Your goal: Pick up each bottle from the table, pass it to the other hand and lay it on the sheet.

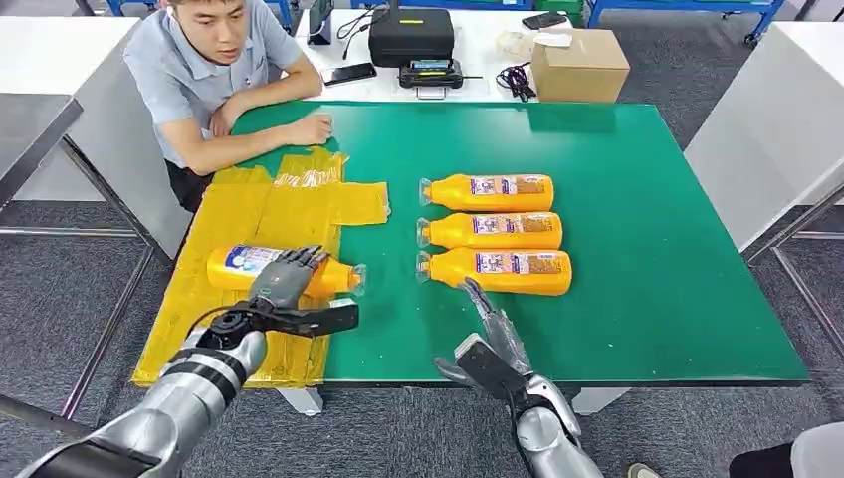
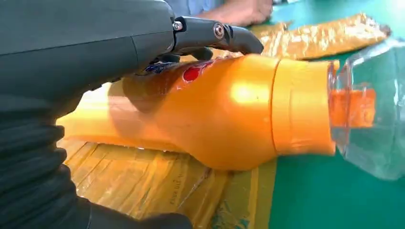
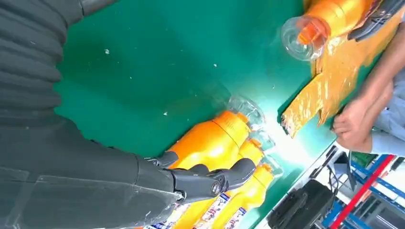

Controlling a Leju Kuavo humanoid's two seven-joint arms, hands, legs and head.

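Head view: my left hand (image 1: 287,279) lies over the bottle (image 1: 284,271) on the yellow sheet (image 1: 239,214), fingers draped across its body; bottle lies flat, clear cap (image 1: 356,280) pointing toward the table's middle, at the sheet's edge. Three more bottles (image 1: 495,232) lie in a row on the green table (image 1: 647,249), well apart from the sheet. My right hand (image 1: 493,339) is near the closest one, fingers spread, holding nothing. A person (image 1: 214,70) rests an arm at the sheet's far end. Left wrist view: fingers (image 2: 217,36) sit on top of the bottle (image 2: 224,119); can't tell whether they clamp or just rest. Risk: round body w/ cap off the sheet, so a sideways drag on release could roll it onto bare table. Right wrist view: fingers (image 3: 210,179) open, over the row; the bottles (image 3: 215,143) touch each other. Risk: closing on one may nudge its neighbours and skew the row, making later grasps harder.
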